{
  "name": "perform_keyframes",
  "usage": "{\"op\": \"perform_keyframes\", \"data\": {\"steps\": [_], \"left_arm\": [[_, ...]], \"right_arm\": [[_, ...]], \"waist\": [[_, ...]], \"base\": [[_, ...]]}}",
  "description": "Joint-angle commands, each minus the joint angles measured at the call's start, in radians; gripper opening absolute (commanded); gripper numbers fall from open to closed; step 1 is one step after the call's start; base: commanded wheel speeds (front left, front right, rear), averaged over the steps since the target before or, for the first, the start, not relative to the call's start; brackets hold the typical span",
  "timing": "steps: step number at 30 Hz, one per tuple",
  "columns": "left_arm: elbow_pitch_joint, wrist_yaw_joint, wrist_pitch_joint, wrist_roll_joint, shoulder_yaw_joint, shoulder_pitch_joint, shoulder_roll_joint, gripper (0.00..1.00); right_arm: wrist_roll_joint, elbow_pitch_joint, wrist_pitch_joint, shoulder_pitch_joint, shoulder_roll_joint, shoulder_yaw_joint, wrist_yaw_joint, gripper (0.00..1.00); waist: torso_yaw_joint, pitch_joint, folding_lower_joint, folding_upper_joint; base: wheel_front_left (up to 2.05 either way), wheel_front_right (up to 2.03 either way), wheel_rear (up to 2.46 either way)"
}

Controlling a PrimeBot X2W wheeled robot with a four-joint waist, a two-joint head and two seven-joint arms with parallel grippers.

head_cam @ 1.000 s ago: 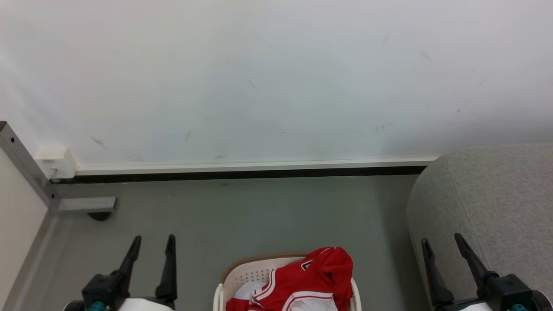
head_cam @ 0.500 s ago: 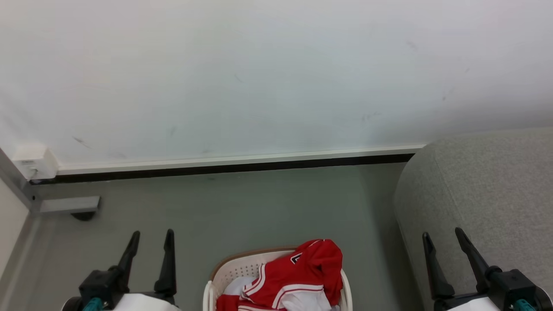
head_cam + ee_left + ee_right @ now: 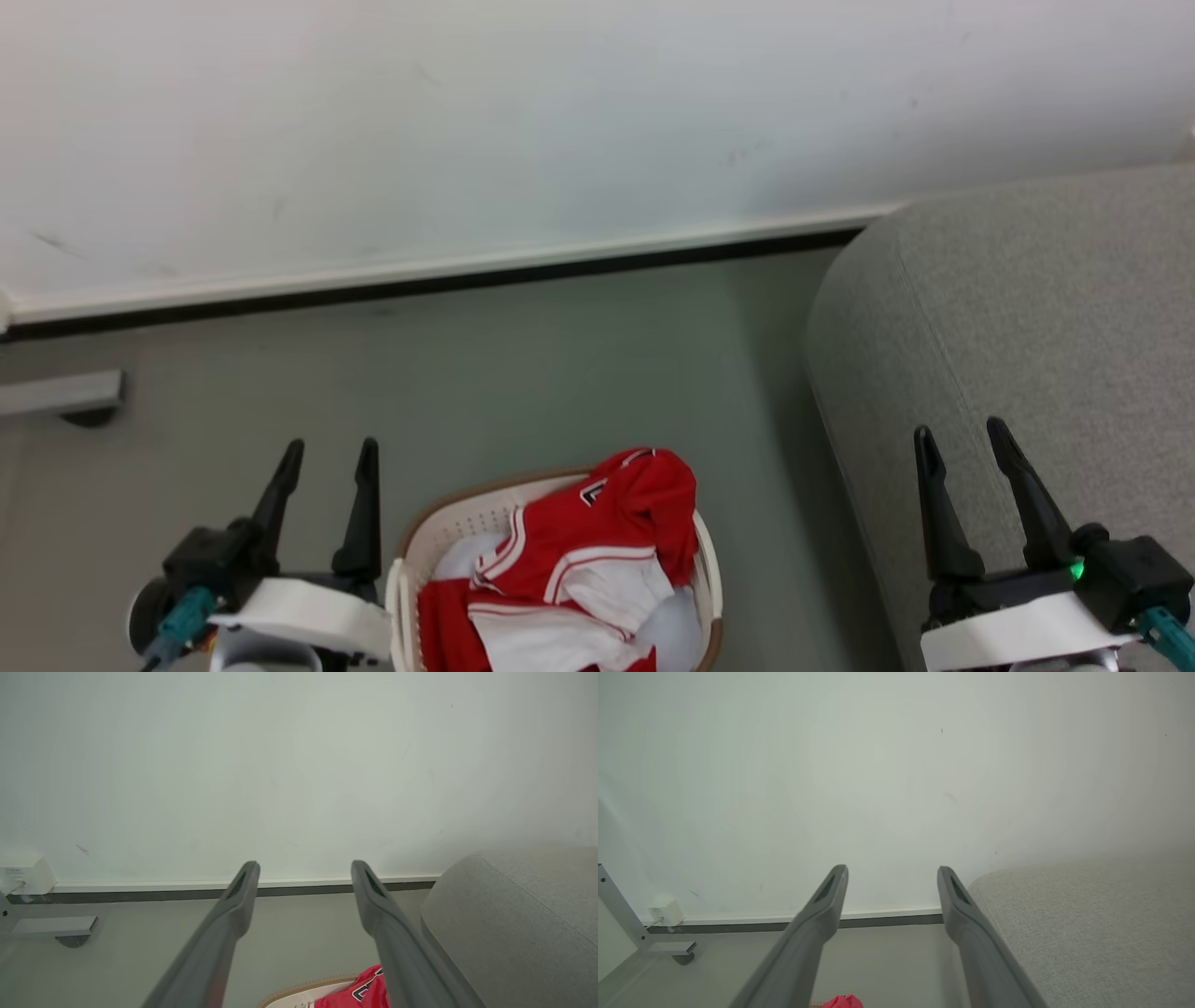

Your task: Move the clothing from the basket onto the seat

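Red clothing lies heaped in the basket, which stands on a grey-green floor near the left side of the grey seat. A white wall with a pale baseboard closes the room behind, and a metal foot rests at far left. The left gripper hovers just beside the basket and the right gripper shows against the seat's side. Both point towards the wall, jaws wide and empty.

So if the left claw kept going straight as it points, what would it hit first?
Probably the white wall, well above its skirting; the left claw is open and nothing stands between, though depth is hard to judge.
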Motion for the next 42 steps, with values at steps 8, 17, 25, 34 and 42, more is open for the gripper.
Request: {"op": "perform_keyframes", "data": {"steps": [8, 17, 25, 34, 42], "left_arm": [[0.052, -0.013, 0.013, -0.006, -0.071, -0.140, 0.068, 1.00], [0.138, -0.014, 0.206, -0.060, -0.266, -0.290, 0.216, 1.00], [0.239, -0.014, 0.340, -0.061, -0.545, -0.403, 0.373, 1.00], [0.338, -0.014, 0.478, -0.090, -0.887, -0.528, 0.480, 1.00], [0.406, -0.014, 0.507, -0.132, -1.100, -0.652, 0.540, 1.00]], "right_arm": [[0.017, -0.069, -0.024, -0.086, 0.000, -0.002, -0.002, 1.00], [0.076, -0.155, -0.026, -0.153, -0.001, -0.005, -0.002, 1.00], [0.120, -0.189, -0.026, -0.185, 0.000, -0.035, -0.002, 1.00], [0.168, -0.205, -0.026, -0.184, 0.000, -0.027, -0.002, 1.00], [0.235, -0.231, -0.026, -0.193, 0.000, 0.020, -0.002, 1.00]], "waist": [[-0.045, 0.203, 0.0000, -0.0001], [-0.076, 0.379, 0.0000, -0.0001], [-0.121, 0.490, 0.0000, -0.0001], [-0.171, 0.576, 0.0000, -0.0001], [-0.232, 0.652, 0.0000, -0.0001]], "base": [[0.00, 0.00, 0.00], [0.00, 0.00, 0.00], [0.00, 0.00, 0.00], [0.00, 0.00, 0.00], [0.00, 0.00, 0.00]]}}
